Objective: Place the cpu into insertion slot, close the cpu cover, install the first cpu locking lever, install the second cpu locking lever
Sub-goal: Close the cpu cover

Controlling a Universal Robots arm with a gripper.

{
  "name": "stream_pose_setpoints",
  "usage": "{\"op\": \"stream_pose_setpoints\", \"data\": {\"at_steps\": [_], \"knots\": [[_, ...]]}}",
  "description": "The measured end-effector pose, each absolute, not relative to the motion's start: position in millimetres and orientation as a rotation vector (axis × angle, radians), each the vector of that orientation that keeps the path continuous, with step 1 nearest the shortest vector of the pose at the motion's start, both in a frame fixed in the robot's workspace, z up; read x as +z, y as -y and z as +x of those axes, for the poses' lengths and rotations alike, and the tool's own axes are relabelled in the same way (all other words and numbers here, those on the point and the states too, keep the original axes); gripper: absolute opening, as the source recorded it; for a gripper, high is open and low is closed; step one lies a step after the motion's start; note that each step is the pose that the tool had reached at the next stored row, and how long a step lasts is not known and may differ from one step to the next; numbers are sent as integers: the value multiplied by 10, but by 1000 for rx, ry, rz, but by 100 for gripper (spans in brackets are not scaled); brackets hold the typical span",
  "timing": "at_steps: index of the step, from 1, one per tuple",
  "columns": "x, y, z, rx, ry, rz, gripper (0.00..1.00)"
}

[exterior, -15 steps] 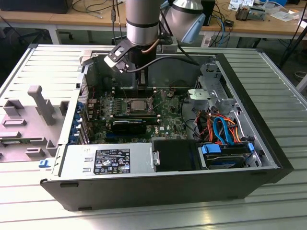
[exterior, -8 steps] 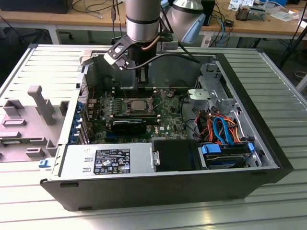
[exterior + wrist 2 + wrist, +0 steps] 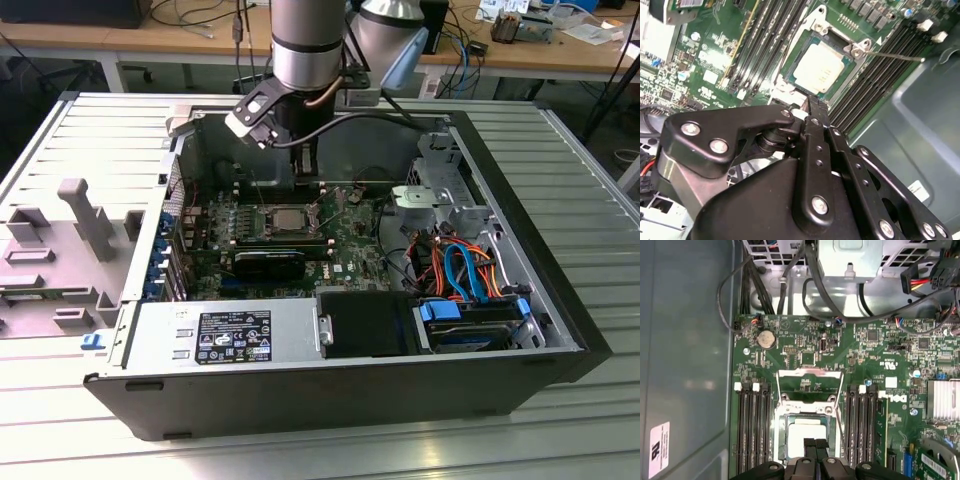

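Note:
The cpu [image 3: 807,429] is a silver-grey square lying flat inside the insertion slot [image 3: 782,426] on the green board; it also shows in the second wrist view [image 3: 818,67] and the exterior view [image 3: 290,218]. The cpu cover [image 3: 810,384], a silver frame with a square window, stands swung open on the right side of the slot in the exterior view. A thin wire locking lever [image 3: 896,55] sticks out sideways from the slot's corner. My gripper [image 3: 815,444] hangs a few centimetres above the board, near the cpu, its two black fingertips [image 3: 812,106] pressed together with nothing between them.
The board lies in an open computer case [image 3: 560,300] on a slatted metal table. Long black memory slots [image 3: 752,430] flank the socket on both sides. Cables [image 3: 460,265], a drive cage [image 3: 440,190] and a power supply [image 3: 225,335] crowd the case.

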State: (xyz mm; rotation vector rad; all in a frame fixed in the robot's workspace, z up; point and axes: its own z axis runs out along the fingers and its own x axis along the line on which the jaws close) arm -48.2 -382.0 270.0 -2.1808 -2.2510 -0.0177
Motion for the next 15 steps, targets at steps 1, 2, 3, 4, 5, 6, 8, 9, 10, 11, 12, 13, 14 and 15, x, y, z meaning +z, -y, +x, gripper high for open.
{"op": "stream_pose_setpoints", "data": {"at_steps": [1, 2, 3, 4, 5, 6, 8, 9, 10, 11, 12, 13, 14, 15], "knots": [[2700, 3822, -471, -18, 2251, -2181, 11], [2703, 3824, -462, -17, 2251, -2181, 11], [2707, 3826, -447, -17, 2251, -2181, 11], [2713, 3827, -437, -17, 2251, -2180, 11], [2715, 3828, -422, -17, 2250, -2180, 11], [2722, 3830, -380, -15, 2250, -2179, 11], [2747, 3831, -305, -10, 2248, -2177, 11], [2757, 3830, -261, -8, 2246, -2176, 11], [2761, 3830, -217, -5, 2245, -2175, 11], [2761, 3831, -154, -1, 2243, -2173, 11], [2762, 3831, -95, 5, 2240, -2171, 11], [2762, 3831, -14, 12, 2237, -2167, 11], [2759, 3831, 54, 20, 2233, -2163, 11], [2751, 3831, 109, 26, 2229, -2161, 11]]}}
